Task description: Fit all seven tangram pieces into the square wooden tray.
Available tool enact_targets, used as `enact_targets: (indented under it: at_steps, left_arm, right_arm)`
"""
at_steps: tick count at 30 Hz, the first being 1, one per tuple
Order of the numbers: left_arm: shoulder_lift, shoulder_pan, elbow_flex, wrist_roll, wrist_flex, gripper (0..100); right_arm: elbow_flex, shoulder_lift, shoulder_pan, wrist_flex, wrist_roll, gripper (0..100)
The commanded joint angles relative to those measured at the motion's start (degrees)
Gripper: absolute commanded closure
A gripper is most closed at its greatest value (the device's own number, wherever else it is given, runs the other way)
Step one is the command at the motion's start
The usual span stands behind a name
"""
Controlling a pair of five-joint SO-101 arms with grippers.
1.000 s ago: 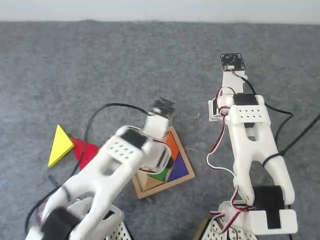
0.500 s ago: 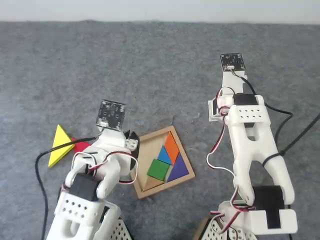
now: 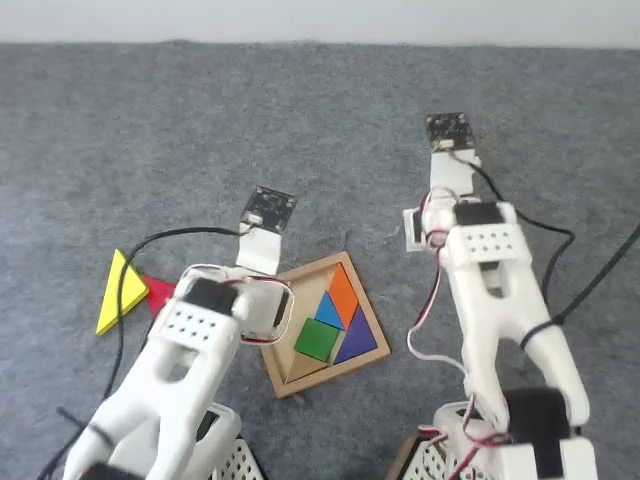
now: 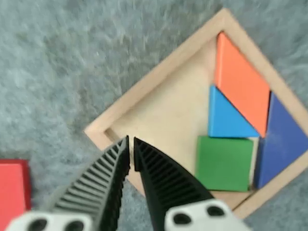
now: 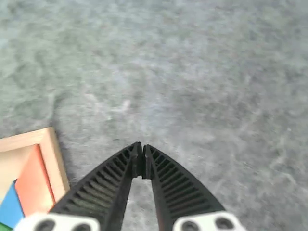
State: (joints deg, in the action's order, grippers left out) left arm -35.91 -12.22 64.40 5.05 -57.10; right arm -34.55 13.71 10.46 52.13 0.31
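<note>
A grey, felt-like cover lies over the counter (image 3: 300,130), which ends at a pale wall at the far edge. The square wooden tray (image 3: 283,377) sits near the arm bases, turned cornerwise, with five pieces in its right and near parts. The yellow triangle (image 3: 118,292) and red piece (image 3: 160,292) lie to its left, touching each other. The left gripper (image 4: 130,142) hangs over the tray's bare left part, fingers almost together, empty. The right gripper (image 5: 140,147) is pressed closed and empty over bare cover just beyond the tray's far corner.

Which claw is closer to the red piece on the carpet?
Left. The left gripper hangs over the tray's corner nearest the red piece; the right gripper is over bare carpet on the tray's far side.
</note>
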Motion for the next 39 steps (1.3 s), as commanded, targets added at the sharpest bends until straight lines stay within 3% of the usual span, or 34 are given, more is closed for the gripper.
enact_targets:
  at_steps: [1,13,21,33,39]
  left_arm:
    - [8.4,-5.2,-3.5,-2.4,1.4,99]
    - [16.3,-7.4,-6.4,-2.4,1.8,99]
    - [16.4,-15.1,-5.4,-2.5,3.2,99]
    - [16.2,-15.2,-5.6,-2.4,3.9,99]
    - [5.7,-14.9,-5.1,-2.4,0.5,99]
  right_arm:
    - [-5.1,7.7,4.5,-5.4,-0.3,99.1]
    - [-9.6,11.4,6.9,-8.1,-0.4,99.1]
    - [-9.5,11.4,6.8,-8.1,-0.6,99.1]
    - [-9.5,11.4,6.8,-8.1,-0.7,99.1]
    - [-9.4,11.4,6.5,-8.1,-0.7,99.1]
